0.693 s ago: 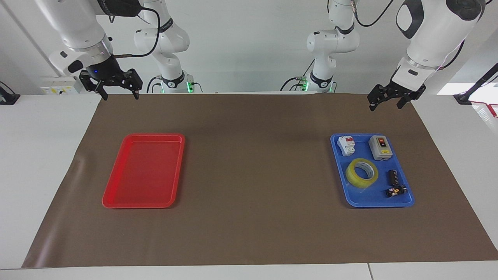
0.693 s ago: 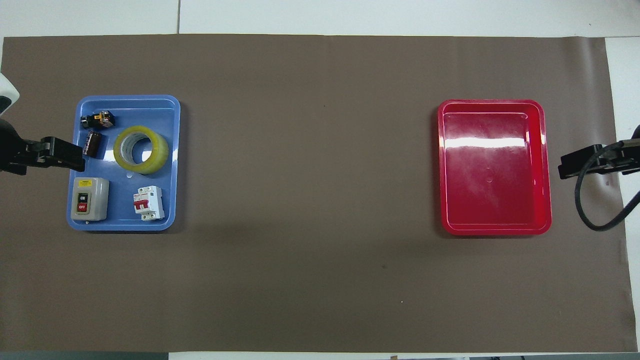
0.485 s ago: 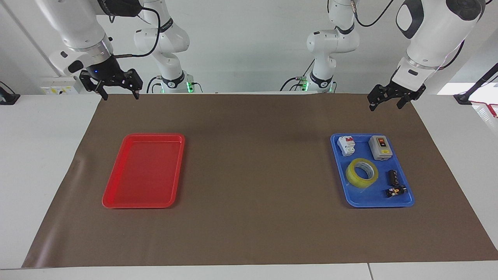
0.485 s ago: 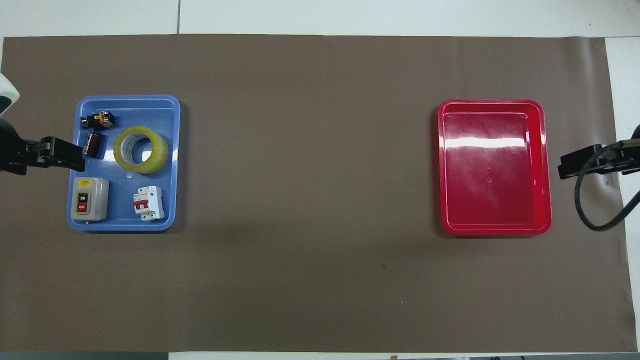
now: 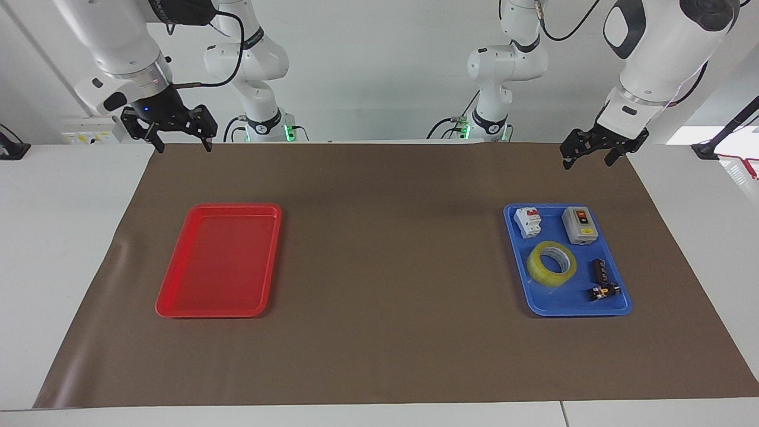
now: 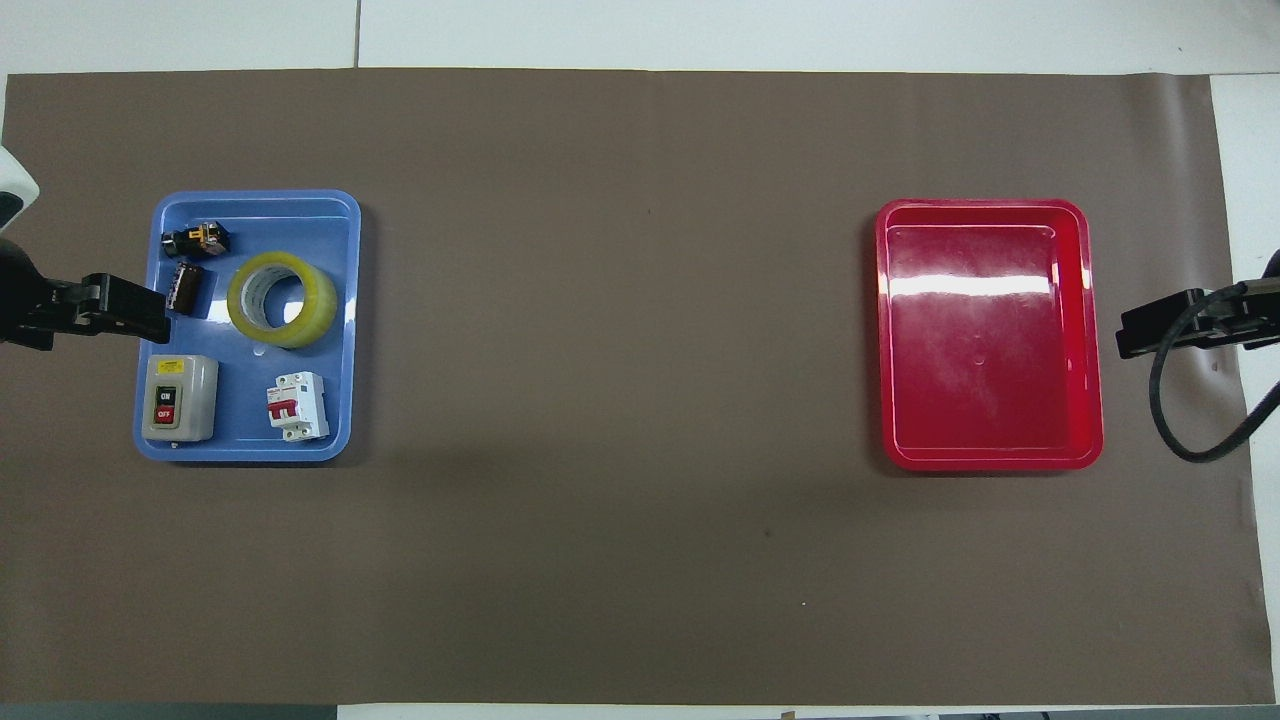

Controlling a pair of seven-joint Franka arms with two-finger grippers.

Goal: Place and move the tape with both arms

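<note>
I see the tape (image 5: 552,263) lying flat in the blue tray (image 5: 616,307) at the left arm's end of the bench (image 5: 379,356), roughly in the tray's middle. In the same tray a white breaker (image 5: 527,222) and a grey switch box (image 5: 579,225) sit nearer to the robots than the tape, and a dark cylinder (image 5: 599,270) and a small black part (image 5: 601,291) lie beside it toward the tray's outer edge, the small part farthest from the robots. Nothing touches the tape.

My left tool (image 5: 589,155) hangs in the air high over the blue tray's outer side, about midway between the bench's front and back, its fingers spread apart and holding nothing. My right tool (image 5: 181,142) hangs over the mat's edge at the right arm's end, fingers also spread and holding nothing. The red tray (image 5: 178,308) lies on the mat at that end, well apart from the blue one, with nothing in it
</note>
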